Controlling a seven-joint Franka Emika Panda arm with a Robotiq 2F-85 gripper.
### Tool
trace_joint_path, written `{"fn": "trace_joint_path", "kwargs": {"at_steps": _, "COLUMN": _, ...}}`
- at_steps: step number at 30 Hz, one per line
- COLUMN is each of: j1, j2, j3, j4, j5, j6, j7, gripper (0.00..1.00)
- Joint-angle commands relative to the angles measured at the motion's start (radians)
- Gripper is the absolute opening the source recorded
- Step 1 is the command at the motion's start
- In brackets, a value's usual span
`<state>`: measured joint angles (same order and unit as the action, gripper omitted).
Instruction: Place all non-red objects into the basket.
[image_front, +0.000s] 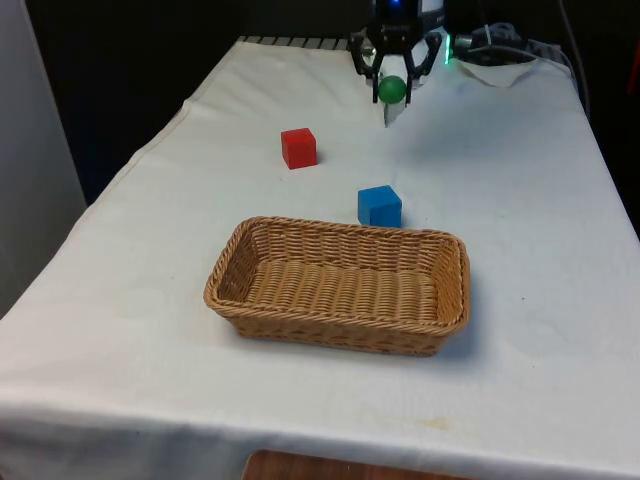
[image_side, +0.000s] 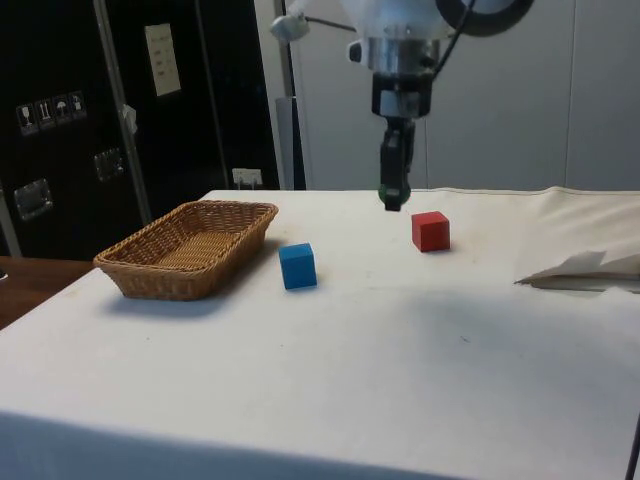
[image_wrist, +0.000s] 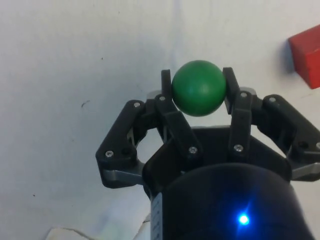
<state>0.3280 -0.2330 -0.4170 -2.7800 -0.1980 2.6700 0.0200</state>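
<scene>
Where the white cloth drapes the table (image_front: 520, 250), it lies mostly smooth, with faint creases and a crumpled fold of white material (image_side: 585, 270) near the far end; dark cabinets stand behind in the side view, black curtains behind in the front view. Taken from the front view's left: a red cube (image_front: 298, 148) sits alone on the cloth; a wicker basket (image_front: 340, 285), rectangular and holding nothing, lies nearer the camera; a blue cube (image_front: 379, 206) stands just beyond the basket's far rim, close to it but apart from it in the side view. Further back, the gripper (image_front: 393, 88) hangs above the cloth, pointing down. Jaws narrowed to the width of a green ball (image_wrist: 198, 87), one finger pressed on each side of it; ball held clear of the table, with cloth visible beneath it in the wrist view. In the side view the gripper (image_side: 392, 196) is seen edge-on, so the ball is hard to make out there beyond a dark tip. Red cube (image_wrist: 307, 55) is cut off at the wrist picture's edge. Arm's upper part is cropped in both fixed views.
</scene>
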Motion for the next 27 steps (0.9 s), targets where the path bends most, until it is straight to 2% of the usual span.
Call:
{"fn": "trace_joint_path", "kwargs": {"at_steps": 1, "j1": 0.005, "j2": -0.001, "j3": -0.001, "j4": 0.016, "j5": 0.01, "j6": -0.023, "j7": -0.006, "gripper": 0.0}}
{"fn": "trace_joint_path", "kwargs": {"at_steps": 6, "j1": 0.01, "j2": 0.006, "j3": -0.003, "j4": 0.077, "j5": 0.021, "j6": -0.081, "j7": -0.015, "gripper": 0.0}}
{"fn": "trace_joint_path", "kwargs": {"at_steps": 7, "j1": 0.001, "j2": 0.003, "j3": 0.001, "j4": 0.076, "j5": 0.002, "j6": -0.076, "j7": -0.004, "gripper": 0.0}}
{"fn": "trace_joint_path", "kwargs": {"at_steps": 8, "j1": 0.011, "j2": 0.009, "j3": -0.003, "j4": 0.089, "j5": 0.023, "j6": -0.091, "j7": -0.017, "gripper": 0.0}}
{"fn": "trace_joint_path", "kwargs": {"at_steps": 11, "j1": 0.013, "j2": 0.023, "j3": -0.003, "j4": 0.132, "j5": 0.032, "j6": -0.121, "j7": -0.026, "gripper": 0.0}}
{"fn": "trace_joint_path", "kwargs": {"at_steps": 15, "j1": 0.012, "j2": 0.047, "j3": -0.001, "j4": 0.179, "j5": 0.053, "j6": -0.147, "j7": -0.046, "gripper": 0.0}}
{"fn": "trace_joint_path", "kwargs": {"at_steps": 16, "j1": 0.003, "j2": 0.04, "j3": 0.002, "j4": 0.167, "j5": 0.032, "j6": -0.135, "j7": -0.032, "gripper": 0.0}}
{"fn": "trace_joint_path", "kwargs": {"at_steps": 17, "j1": 0.011, "j2": 0.054, "j3": -0.001, "j4": 0.19, "j5": 0.059, "j6": -0.151, "j7": -0.052, "gripper": 0.0}}
{"fn": "trace_joint_path", "kwargs": {"at_steps": 23, "j1": 0.009, "j2": 0.115, "j3": 0.001, "j4": 0.267, "j5": 0.103, "j6": -0.168, "j7": -0.088, "gripper": 0.0}}
{"fn": "trace_joint_path", "kwargs": {"at_steps": 24, "j1": 0.003, "j2": 0.112, "j3": 0.003, "j4": 0.259, "j5": 0.084, "j6": -0.155, "j7": -0.076, "gripper": 0.0}}
{"fn": "trace_joint_path", "kwargs": {"at_steps": 25, "j1": 0.008, "j2": 0.132, "j3": 0.002, "j4": 0.287, "j5": 0.115, "j6": -0.171, "j7": -0.098, "gripper": 0.0}}
{"fn": "trace_joint_path", "kwargs": {"at_steps": 27, "j1": 0.008, "j2": 0.142, "j3": 0.002, "j4": 0.299, "j5": 0.121, "j6": -0.174, "j7": -0.103, "gripper": 0.0}}
